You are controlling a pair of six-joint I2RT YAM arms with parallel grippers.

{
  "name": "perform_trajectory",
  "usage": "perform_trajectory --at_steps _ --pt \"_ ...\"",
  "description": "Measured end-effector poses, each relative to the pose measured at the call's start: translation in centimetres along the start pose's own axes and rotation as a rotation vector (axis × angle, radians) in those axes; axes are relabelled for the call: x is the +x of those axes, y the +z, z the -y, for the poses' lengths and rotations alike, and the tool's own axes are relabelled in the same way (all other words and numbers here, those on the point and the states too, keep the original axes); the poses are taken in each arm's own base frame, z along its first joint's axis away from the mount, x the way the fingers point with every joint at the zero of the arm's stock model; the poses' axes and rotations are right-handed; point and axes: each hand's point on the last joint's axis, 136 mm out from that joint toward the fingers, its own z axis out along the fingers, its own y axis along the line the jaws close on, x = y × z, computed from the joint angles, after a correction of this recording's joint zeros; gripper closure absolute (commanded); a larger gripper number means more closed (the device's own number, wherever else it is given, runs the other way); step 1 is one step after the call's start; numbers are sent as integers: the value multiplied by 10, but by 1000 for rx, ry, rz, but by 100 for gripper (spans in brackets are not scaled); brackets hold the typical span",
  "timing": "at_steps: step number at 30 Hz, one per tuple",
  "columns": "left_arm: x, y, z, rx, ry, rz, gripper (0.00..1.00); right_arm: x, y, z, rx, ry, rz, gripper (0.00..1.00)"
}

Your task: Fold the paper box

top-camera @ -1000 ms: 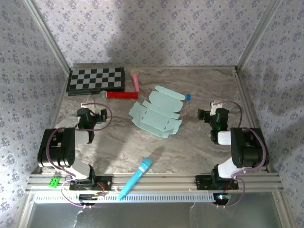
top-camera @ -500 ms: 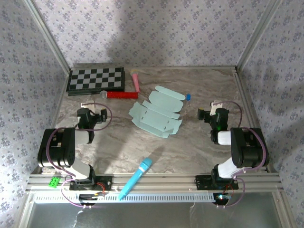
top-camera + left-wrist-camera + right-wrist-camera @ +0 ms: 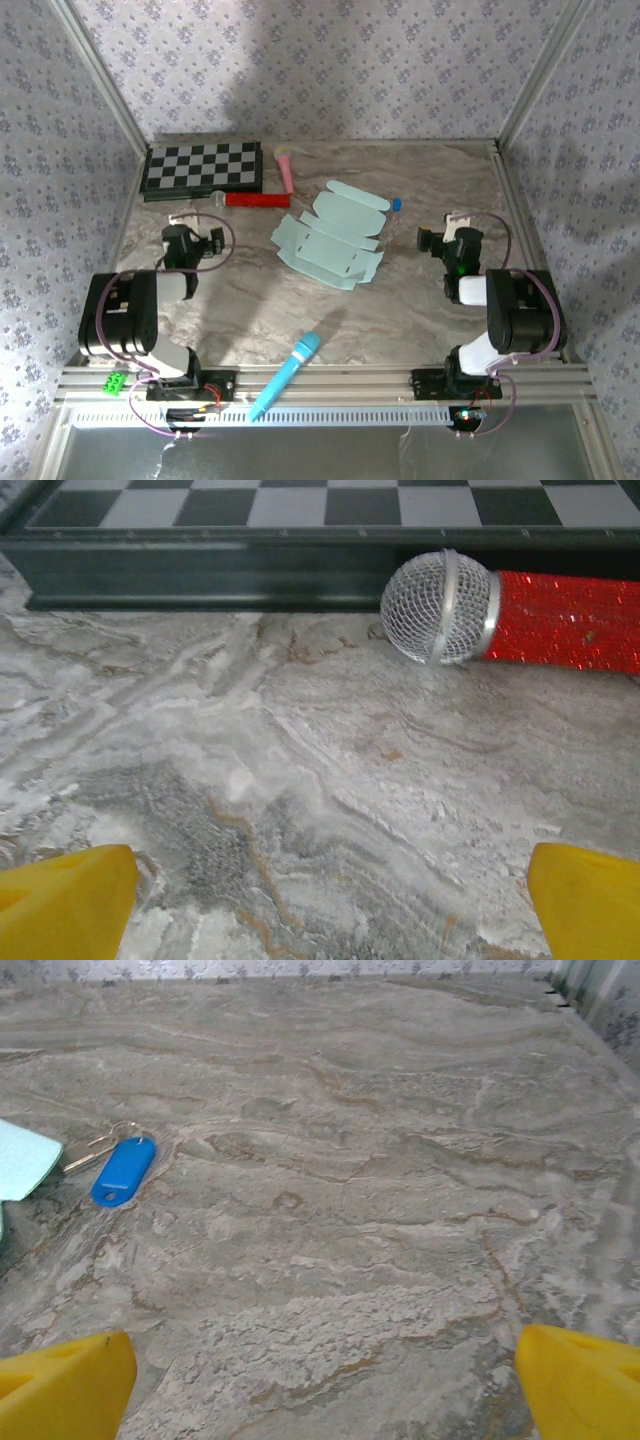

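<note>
Top external view: the paper box (image 3: 330, 238) lies as an unfolded die-cut sheet near the middle of the counter (image 3: 420, 320), skewed to the counter's edges, with a rounded panel at its far side and its flaps spreading toward the near left. It sits between the two arms, to the right of the left end effector (image 3: 195, 222) and to the left of the right end effector (image 3: 447, 225). Both are apart from it, and the right one is judged marginally nearer. A chessboard (image 3: 203, 168), a red microphone (image 3: 255, 199), a blue microphone (image 3: 290, 372) and a blue key tag (image 3: 396, 203) lie around it, none on the sheet. The fold lines and the exact long axis are too small to read. Left wrist view: the left end effector (image 3: 325, 910) stands wide, its yellow fingers (image 3: 65, 900) at the lower corners with nothing between them. It faces the red microphone (image 3: 560, 620) and the chessboard (image 3: 300, 500), so reaching the sheet would call for a turn to the right. Right wrist view: the right end effector (image 3: 320, 1385) is likewise spread wide and empty over bare counter (image 3: 380, 1160). One pale corner of the paper box (image 3: 20, 1160) enters at the left edge, just beside the blue key tag (image 3: 123, 1170), and the rest of the sheet is cut off.
</note>
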Motion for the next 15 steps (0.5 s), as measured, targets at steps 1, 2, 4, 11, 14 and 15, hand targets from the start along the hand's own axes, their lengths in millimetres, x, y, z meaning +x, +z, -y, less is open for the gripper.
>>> perform_trajectory --at_steps 1,2,4,11,14,15 --pt "-7 -2 -2 -13 -12 -5 0 -2 -2 2 9 4 6 1" --pt "-20 -6 -4 -28 -30 -3 0 -8 -5 5 23 9 16 1" --pt "-46 -14 -4 -31 -68 14 1 -18 -13 9 39 24 30 1" --pt "-72 -51 57 98 -74 -30 7 -75 -30 2 7 122 -8 1" --pt "-55 -64 107 215 -24 -127 20 -90 -38 -29 -88 121 -41 5" --pt "-50 -68 123 249 -12 -157 26 -91 -41 -46 -133 111 -61 8"
